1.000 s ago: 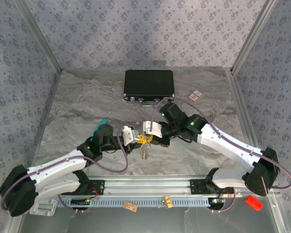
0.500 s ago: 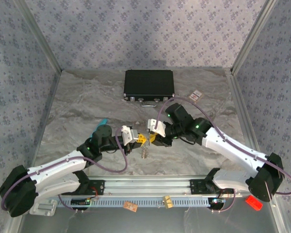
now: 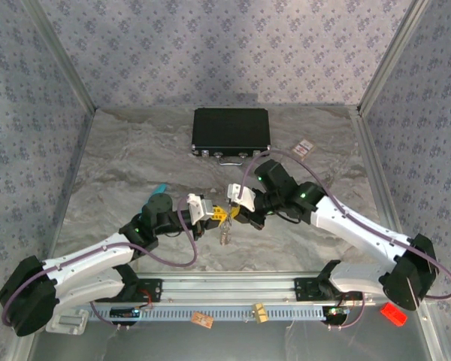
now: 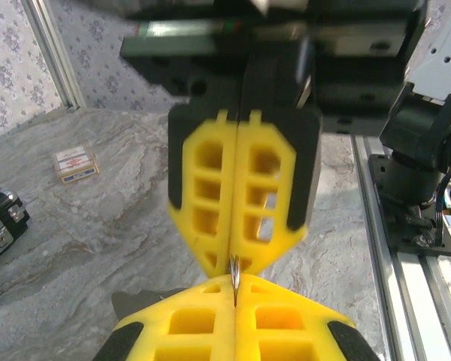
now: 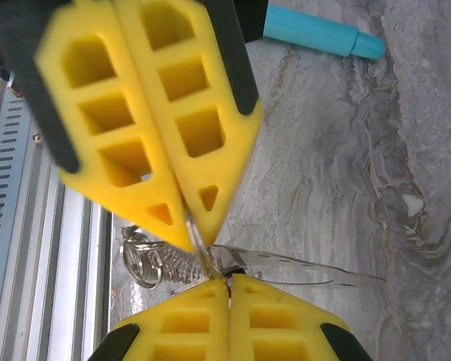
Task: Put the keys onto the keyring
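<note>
Both grippers meet tip to tip above the middle of the table. My left gripper (image 3: 217, 215) (image 4: 234, 284) is shut on the thin double wire of the keyring (image 4: 234, 272). In the right wrist view the keyring's pale silvery loop (image 5: 308, 265) reaches right, and its coil of small silver pieces (image 5: 152, 259) hangs left of the left gripper's yellow fingers (image 5: 173, 113). My right gripper (image 3: 231, 213) (image 5: 228, 280) is shut, with the thin wire of the keyring pinched at its tips. Silvery pieces (image 3: 224, 235) dangle below both grippers.
A flat black case (image 3: 231, 130) lies at the back centre. A small card pack (image 3: 305, 147) sits to its right. A turquoise stick (image 3: 156, 189) lies left of the left wrist. An aluminium rail (image 3: 225, 289) runs along the near edge.
The right gripper closed a little and shifted slightly, staying at the left gripper's tips. The left gripper stayed shut on the ring and held still.
</note>
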{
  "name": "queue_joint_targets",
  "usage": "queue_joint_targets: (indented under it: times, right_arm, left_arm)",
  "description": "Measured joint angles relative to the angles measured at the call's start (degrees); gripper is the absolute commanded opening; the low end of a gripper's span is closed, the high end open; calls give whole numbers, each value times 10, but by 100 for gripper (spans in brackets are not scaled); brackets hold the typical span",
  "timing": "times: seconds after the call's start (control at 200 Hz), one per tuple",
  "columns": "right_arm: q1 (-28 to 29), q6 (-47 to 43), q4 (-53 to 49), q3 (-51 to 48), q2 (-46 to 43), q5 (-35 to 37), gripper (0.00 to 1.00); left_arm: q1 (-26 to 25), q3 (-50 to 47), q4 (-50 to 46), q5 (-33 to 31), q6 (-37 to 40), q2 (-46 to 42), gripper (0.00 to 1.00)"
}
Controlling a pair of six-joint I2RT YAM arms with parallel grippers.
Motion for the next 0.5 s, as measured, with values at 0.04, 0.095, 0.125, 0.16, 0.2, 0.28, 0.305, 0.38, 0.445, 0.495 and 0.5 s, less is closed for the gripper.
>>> queue_joint_targets:
  times: [0.04,0.095,0.125,0.16,0.2,0.28,0.305,0.38,0.445,0.495,0.5]
  right_arm:
    - [0,2,3,-1,3,-2,2]
    - [1,10,15,-7,4,-5,12]
    - [2,15,21,-10,4,-6,16]
    - [2,20,29,-14,3,-4,20]
    - [2,23,36,-19,2,-3,23]
    - [-1,31,52,-38,-13,3,26]
    - [-3,31,56,-45,-20,4,26]
    - [-7,33,64,-60,-44,3,27]
    - [-9,33,74,-67,-61,1,27]
    - [-9,34,82,-70,-68,-4,27]
    - [-9,34,82,-70,-68,-4,27]
  left_arm:
    - [0,0,0,2,-2,0,0]
    - [0,-1,2,2,-7,1,0]
    - [0,-2,4,1,-9,1,0]
    - [0,-4,9,1,-11,1,0]
    - [0,-9,19,1,-15,1,0]
    - [0,-20,37,1,-21,1,0]
    - [0,-23,41,0,-23,1,0]
    - [0,-35,54,-3,-28,1,0]
    - [0,-43,65,-7,-35,1,0]
    - [0,-47,71,-9,-40,1,0]
    - [0,-48,72,-9,-40,1,0]
